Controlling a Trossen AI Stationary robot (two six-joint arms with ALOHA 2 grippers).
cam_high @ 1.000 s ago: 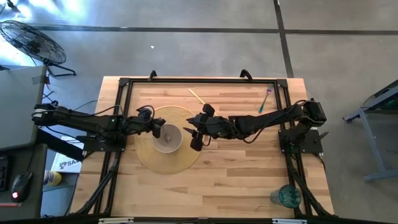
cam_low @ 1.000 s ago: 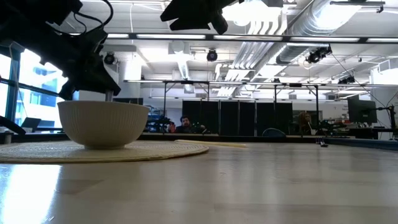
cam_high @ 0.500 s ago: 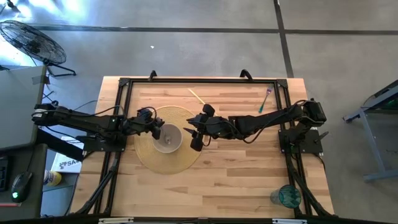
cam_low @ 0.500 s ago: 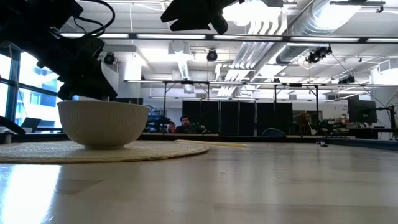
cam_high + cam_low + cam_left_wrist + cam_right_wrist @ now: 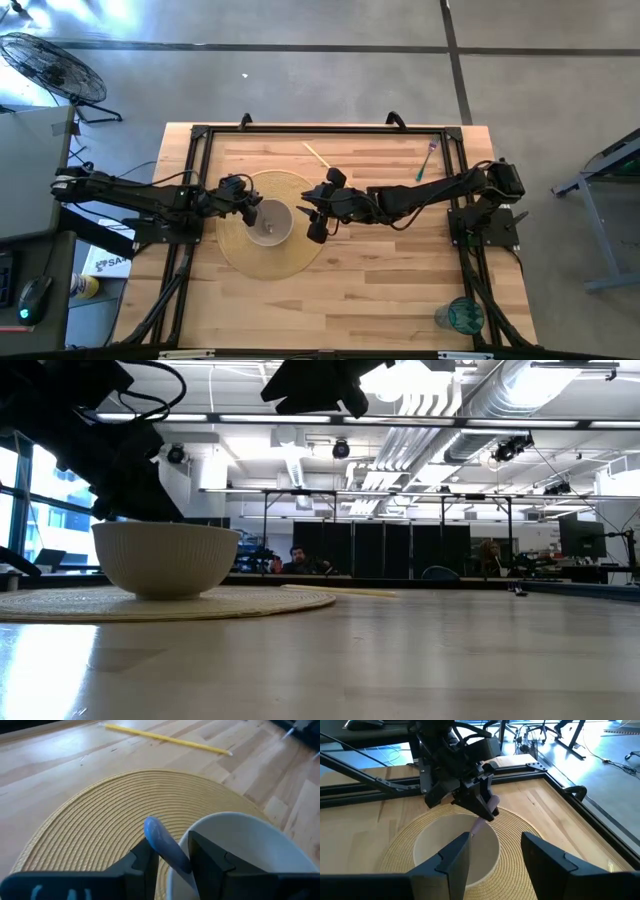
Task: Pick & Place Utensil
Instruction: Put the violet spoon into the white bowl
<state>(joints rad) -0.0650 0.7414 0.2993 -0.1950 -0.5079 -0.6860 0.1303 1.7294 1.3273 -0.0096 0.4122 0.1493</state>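
A white bowl [image 5: 268, 222] stands on a round woven placemat [image 5: 250, 255]. My left gripper [image 5: 170, 845] hovers at the bowl's left rim, fingers apart. A pale blue utensil [image 5: 162, 842] sits between them; its handle end points up and out over the mat. In the right wrist view the utensil [image 5: 479, 826] slants down into the bowl [image 5: 455, 847]. My right gripper [image 5: 315, 222] hangs open above the bowl's right side with nothing between its fingers. My left gripper has a finger [image 5: 145, 865] on either side of the utensil's handle [image 5: 172, 855], coming level-to-downward from the table's left. Whether either finger touches the handle, I cannot tell. The utensil's lower end is inside the bowl.
A yellow stick [image 5: 316, 155] lies on the wood beyond the mat. A purple and green utensil [image 5: 427, 160] lies at the far right. A green glass [image 5: 464, 316] stands at the near right corner. A black frame [image 5: 200, 135] edges the table.
My left gripper has rolled at the wrist while staying at the bowl's left rim. In the low view, the thin piece that hung below it into the bowl a second ago no longer shows above the rim. My right gripper has kept still.
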